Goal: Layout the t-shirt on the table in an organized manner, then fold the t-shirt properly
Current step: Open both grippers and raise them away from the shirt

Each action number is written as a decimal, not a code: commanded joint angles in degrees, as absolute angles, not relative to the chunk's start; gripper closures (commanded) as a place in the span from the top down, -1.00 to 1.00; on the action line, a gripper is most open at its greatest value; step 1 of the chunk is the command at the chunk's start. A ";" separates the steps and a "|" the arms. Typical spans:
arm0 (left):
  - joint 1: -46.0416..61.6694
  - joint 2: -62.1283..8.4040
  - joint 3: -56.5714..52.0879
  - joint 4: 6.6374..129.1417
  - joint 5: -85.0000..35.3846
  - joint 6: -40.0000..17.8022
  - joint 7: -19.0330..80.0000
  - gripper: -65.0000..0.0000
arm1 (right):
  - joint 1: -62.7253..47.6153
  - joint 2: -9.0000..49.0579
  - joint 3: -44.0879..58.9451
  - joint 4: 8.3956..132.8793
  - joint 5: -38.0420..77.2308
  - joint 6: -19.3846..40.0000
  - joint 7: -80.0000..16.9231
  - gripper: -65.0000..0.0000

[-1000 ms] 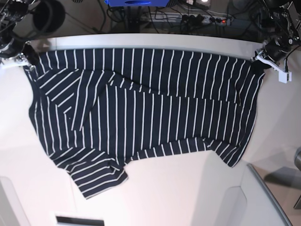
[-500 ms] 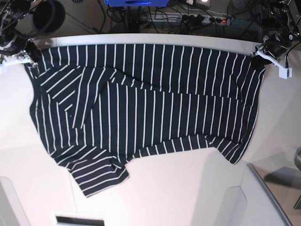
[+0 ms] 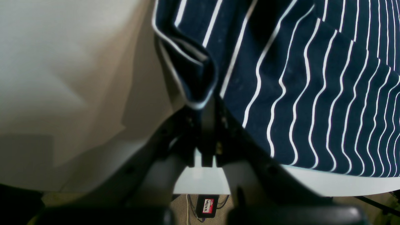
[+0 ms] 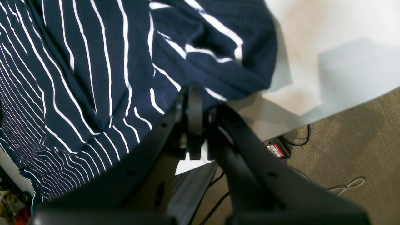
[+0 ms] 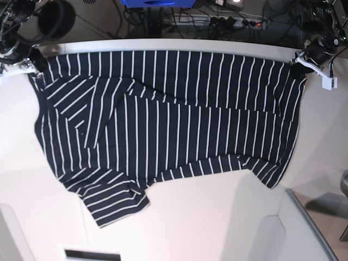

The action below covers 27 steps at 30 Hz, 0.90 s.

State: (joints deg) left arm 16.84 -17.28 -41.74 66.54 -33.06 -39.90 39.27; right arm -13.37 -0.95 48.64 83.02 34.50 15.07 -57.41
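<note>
Desk (image 5: 206, 228): white, matte, curved far edge.
On it: striped navy t-shirt (image 5: 163, 125), spread wide along the far edge, creased.

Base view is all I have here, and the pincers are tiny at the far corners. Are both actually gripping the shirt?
Observer: Yes. In the left wrist view the left pincer is shut on a bunched, white-edged hem of the t-shirt.
Operator: And the other side?
Observer: In the right wrist view the right pincer is shut on a rumpled corner of the t-shirt, near the table edge.
Operator: Does the fabric overhang the far edge?
Observer: By the left pincer, no: a strip of bare table edge shows beyond the cloth.
</note>
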 commanded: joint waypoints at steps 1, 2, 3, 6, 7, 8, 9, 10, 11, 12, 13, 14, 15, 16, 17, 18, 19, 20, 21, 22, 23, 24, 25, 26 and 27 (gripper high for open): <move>16.84 -18.42 -41.89 67.56 -33.63 -40.00 38.20 -1.00 | -13.32 -0.31 48.84 84.18 35.12 15.43 -56.57 -0.98; 16.84 -18.42 -41.89 67.56 -33.63 -40.00 38.20 -1.00 | -13.32 -0.31 48.84 84.18 35.12 15.43 -56.57 -0.98; 16.84 -18.42 -41.89 67.56 -33.63 -40.00 38.20 -1.00 | -13.32 -0.31 48.84 84.18 35.12 15.43 -56.57 -0.98; 16.84 -18.42 -41.89 67.56 -33.63 -40.00 38.20 -1.00 | -13.23 -0.31 48.84 84.18 35.12 15.43 -56.57 -0.98; 16.84 -18.42 -41.98 67.56 -33.63 -40.00 38.29 -1.00 | -13.23 -0.31 48.84 84.18 35.12 15.43 -56.57 -0.98; 16.92 -18.42 -41.98 67.56 -33.63 -40.00 38.29 -1.00 | -13.23 -0.31 48.84 84.18 35.12 15.43 -56.57 -0.98; 16.92 -18.42 -41.98 67.56 -33.63 -40.00 38.29 -1.00 | -13.14 -0.31 48.84 84.18 35.21 15.43 -56.57 -0.98; 16.92 -18.42 -41.98 67.56 -33.63 -40.00 38.37 -1.00 | -13.14 -0.40 48.84 84.18 35.30 15.43 -56.57 -0.98; 16.92 -18.42 -41.98 67.56 -33.63 -40.00 38.37 -1.00 | -13.14 -0.48 48.84 84.18 35.30 15.43 -56.57 -0.98; 16.92 -18.42 -41.98 67.56 -33.63 -40.00 38.37 -1.00 | -13.14 -0.75 48.84 84.18 35.30 15.43 -56.57 -0.98; 16.92 -18.42 -41.98 67.56 -33.63 -40.00 38.46 -1.00 | -13.05 -1.36 48.84 84.18 35.21 15.43 -56.57 -0.98; 16.92 -18.42 -42.07 67.56 -33.63 -40.00 38.46 -1.00 | -13.05 -1.71 48.92 84.18 35.21 15.43 -56.57 -0.96; 16.92 -18.42 -42.15 67.56 -33.63 -40.00 38.46 -1.00 | -13.05 -1.80 48.92 84.18 35.21 15.43 -56.57 -0.96; 16.92 -18.42 -42.24 67.56 -33.63 -40.00 38.46 -1.00 | -13.05 -1.89 48.92 84.18 35.21 15.43 -56.57 -0.95; 17.01 -18.42 -42.24 67.74 -33.63 -40.00 38.46 -1.00 | -13.05 -1.98 49.01 84.18 35.38 15.43 -56.57 -0.92; 17.01 -18.42 -42.24 68.26 -33.63 -40.00 38.46 -1.00 | -13.05 -2.07 49.01 84.18 35.38 15.43 -56.57 -0.85; 17.45 -18.33 -42.24 68.97 -33.63 -40.00 38.46 -1.00 | -13.14 -2.42 49.01 84.18 35.38 15.43 -56.57 -0.76; 18.15 -18.33 -42.24 69.85 -33.63 -40.00 38.46 -1.00 | -13.14 -2.59 49.01 84.26 35.38 15.43 -56.48 -0.64; 18.68 -18.33 -42.33 70.99 -33.63 -40.00 38.46 -1.00 | -13.14 -2.68 49.01 84.88 35.38 15.43 -56.48 -0.52; 19.12 -18.33 -42.33 72.22 -33.63 -40.00 38.46 -1.00 | -13.23 -2.77 49.01 85.76 35.30 15.43 -56.48 -0.39; 19.21 -18.33 -42.33 73.10 -33.63 -40.00 38.46 -1.00 | -13.32 -2.77 49.01 86.46 35.30 15.43 -56.48 -0.31; 19.65 -18.33 -42.42 73.80 -33.71 -40.00 38.46 -1.00 | -13.32 -3.03 49.01 86.99 35.30 15.43 -56.48 -0.24; 20.00 -18.33 -42.42 74.24 -33.71 -40.00 38.46 -0.95 | -13.32 -3.38 49.10 87.34 35.21 15.43 -56.48 -0.20; 20.35 -18.33 -42.42 74.59 -33.71 -38.20 38.46 -0.83 | -13.32 -3.47 49.27 87.69 35.12 15.34 -56.48 -0.20; 20.35 -18.24 -42.42 75.03 -33.71 -36.00 38.46 -0.70 | -13.32 -3.65 49.27 88.13 35.12 15.25 -56.48 -0.20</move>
